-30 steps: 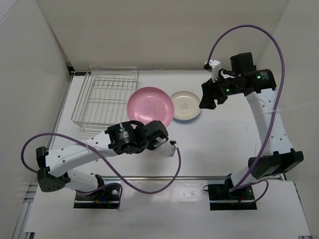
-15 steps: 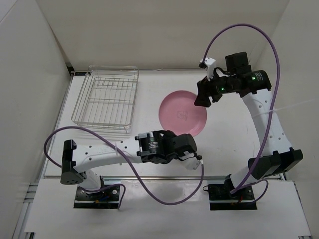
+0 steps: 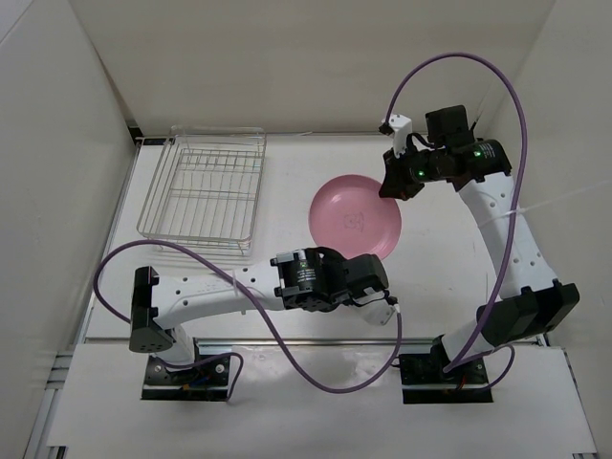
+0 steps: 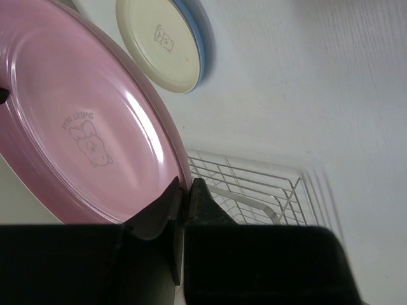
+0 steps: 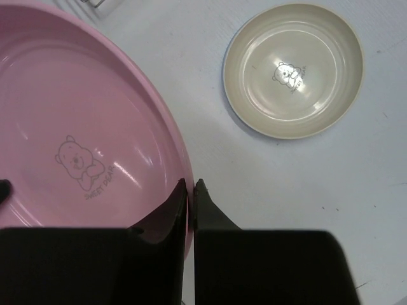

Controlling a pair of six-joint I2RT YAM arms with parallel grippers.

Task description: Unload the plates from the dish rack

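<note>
The pink plate (image 3: 354, 218) hangs over the table's right middle, pinched from both sides. My left gripper (image 3: 364, 260) is shut on its near rim, with the jaws (image 4: 186, 190) closed either side of the edge of the pink plate (image 4: 82, 127). My right gripper (image 3: 391, 190) is shut on the far rim, seen at the jaws (image 5: 191, 189) on the pink plate (image 5: 76, 146). The cream plate (image 5: 294, 68) lies flat inside the light blue plate (image 4: 203, 47) on the table; from above the pink plate hides both. The dish rack (image 3: 203, 189) stands at the back left with no plate in it.
White walls close in the table at the left, back and right. The rack's wire side (image 4: 254, 190) shows just past my left fingers. Purple cables loop from both arms, one low near the front rail (image 3: 316, 378).
My left arm carried the pink plate right, from beside the rack to above the stacked plates. My right gripper, open a moment ago, has shut on the plate's far rim.
</note>
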